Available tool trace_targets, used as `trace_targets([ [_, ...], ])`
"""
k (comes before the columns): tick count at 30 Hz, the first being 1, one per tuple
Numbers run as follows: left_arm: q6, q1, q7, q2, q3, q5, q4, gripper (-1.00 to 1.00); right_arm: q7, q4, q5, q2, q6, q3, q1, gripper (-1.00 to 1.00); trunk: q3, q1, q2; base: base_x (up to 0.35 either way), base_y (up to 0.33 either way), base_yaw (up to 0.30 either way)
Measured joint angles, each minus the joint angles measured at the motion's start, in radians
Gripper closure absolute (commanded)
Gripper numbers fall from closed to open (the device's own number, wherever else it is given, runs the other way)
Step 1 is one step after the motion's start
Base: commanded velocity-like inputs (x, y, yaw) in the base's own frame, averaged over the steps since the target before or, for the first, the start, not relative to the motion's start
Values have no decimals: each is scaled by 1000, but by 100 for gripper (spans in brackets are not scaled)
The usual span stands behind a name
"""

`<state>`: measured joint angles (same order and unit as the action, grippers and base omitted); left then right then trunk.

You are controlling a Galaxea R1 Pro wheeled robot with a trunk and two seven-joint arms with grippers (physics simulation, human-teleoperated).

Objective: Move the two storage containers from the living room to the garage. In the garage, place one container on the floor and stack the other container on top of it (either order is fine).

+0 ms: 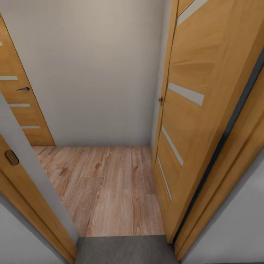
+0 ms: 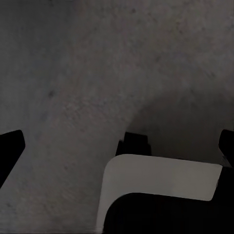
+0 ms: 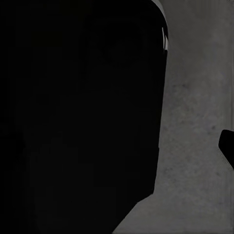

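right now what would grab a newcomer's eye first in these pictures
The big orange wooden door with frosted strips, swung open at the right of the head view, strikes first. Past it a small wood plank floor runs to a plain white wall, with a second orange door at the left. Nearest the camera lies a strip of grey concrete floor, which also shows in both wrist views.

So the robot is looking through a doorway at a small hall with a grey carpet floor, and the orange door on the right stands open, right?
Not quite: the hall floor is light wood planks, not grey carpet, as the head view shows. The grey is just a strip of concrete at the threshold. The orange door on the right does stand open.
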<state>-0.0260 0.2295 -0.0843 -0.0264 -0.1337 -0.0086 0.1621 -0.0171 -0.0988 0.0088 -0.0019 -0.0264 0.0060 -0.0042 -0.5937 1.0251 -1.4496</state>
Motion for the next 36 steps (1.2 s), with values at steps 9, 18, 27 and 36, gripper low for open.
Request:
trace_targets([
  [9, 0, -16, 1, -3, -1, 0, 1, -100, 0, 0, 0, 2, -1, 0, 0, -100, -1, 0, 0, 0, 0, 22],
  [18, 0, -18, 1, -1, 0, 0, 1, -100, -1, 0, -2, -1, -1, -3, 0, -100, -1, 0, 0, 0, 0, 1],
  [27, 0, -18, 1, -1, 0, 0, 1, -100, -1, 0, -2, -2, -1, -3, 0, -100, -1, 0, 0, 0, 0, 0],
  [36, 0, -18, 1, -1, 0, 0, 1, -100, -1, 0, -2, -1, -2, -3, 0, -100, -1, 0, 0, 0, 0, 0],
])
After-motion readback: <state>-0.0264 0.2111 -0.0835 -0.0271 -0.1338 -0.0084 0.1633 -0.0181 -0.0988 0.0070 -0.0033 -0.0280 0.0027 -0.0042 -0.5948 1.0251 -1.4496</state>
